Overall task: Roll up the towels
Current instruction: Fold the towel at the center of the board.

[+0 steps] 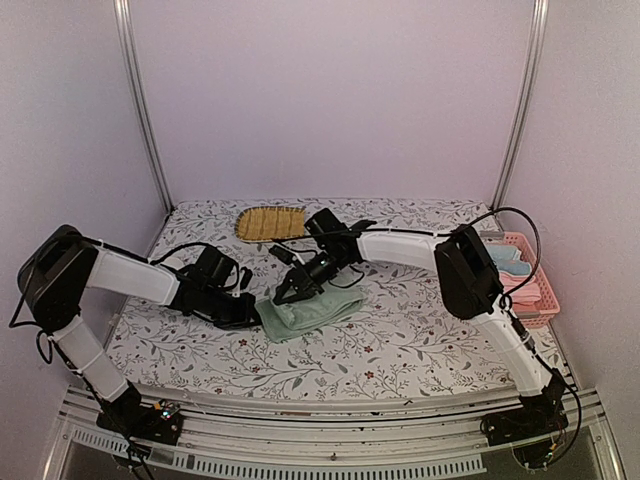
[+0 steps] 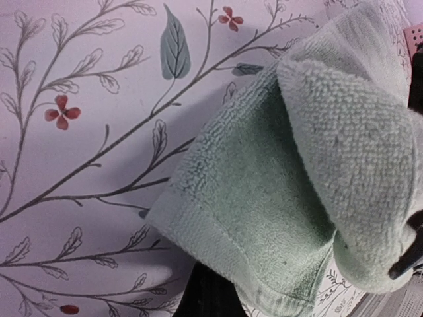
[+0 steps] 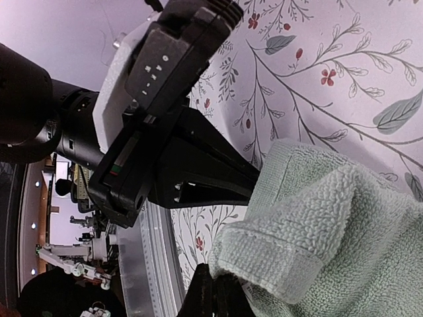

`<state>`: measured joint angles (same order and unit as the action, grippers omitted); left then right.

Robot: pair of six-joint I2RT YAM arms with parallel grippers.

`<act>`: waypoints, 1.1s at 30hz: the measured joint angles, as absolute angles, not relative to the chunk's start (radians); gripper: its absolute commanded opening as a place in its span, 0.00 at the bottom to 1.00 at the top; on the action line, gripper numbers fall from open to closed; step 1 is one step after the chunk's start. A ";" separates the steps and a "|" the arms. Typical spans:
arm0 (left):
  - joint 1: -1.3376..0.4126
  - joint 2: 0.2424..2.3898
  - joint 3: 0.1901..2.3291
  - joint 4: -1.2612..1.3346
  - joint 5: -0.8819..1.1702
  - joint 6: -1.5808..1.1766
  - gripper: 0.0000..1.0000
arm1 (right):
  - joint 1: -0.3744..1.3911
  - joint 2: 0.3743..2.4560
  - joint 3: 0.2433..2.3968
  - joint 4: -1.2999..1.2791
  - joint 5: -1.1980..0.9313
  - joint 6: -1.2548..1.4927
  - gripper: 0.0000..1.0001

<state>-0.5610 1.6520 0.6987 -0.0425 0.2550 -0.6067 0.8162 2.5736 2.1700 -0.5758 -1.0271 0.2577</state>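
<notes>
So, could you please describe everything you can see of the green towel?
The green towel is pale sage terry cloth with a flat stitched hem. It lies bunched and partly folded over itself, near the middle of the floral tablecloth. The left gripper pinches its left edge. The right gripper is shut on a hemmed edge nearby. Nothing else touches it.

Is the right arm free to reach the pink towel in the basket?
Probably not yet: the right gripper is shut on the green towel, as is the left gripper. Once it lets go, the pink towel in the basket looks unobstructed.
</notes>
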 measured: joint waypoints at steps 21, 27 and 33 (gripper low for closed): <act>-0.562 1.649 0.688 -0.020 0.253 -0.607 0.00 | 0.831 2.616 2.170 -0.567 -1.029 0.222 0.41; -0.565 1.533 0.669 -0.157 0.175 -0.607 0.00 | 0.813 2.555 2.126 -0.621 -1.029 0.141 0.40; -0.565 1.315 0.694 -0.257 0.099 -0.618 0.00 | 0.722 2.419 2.077 -0.673 -1.001 0.017 0.30</act>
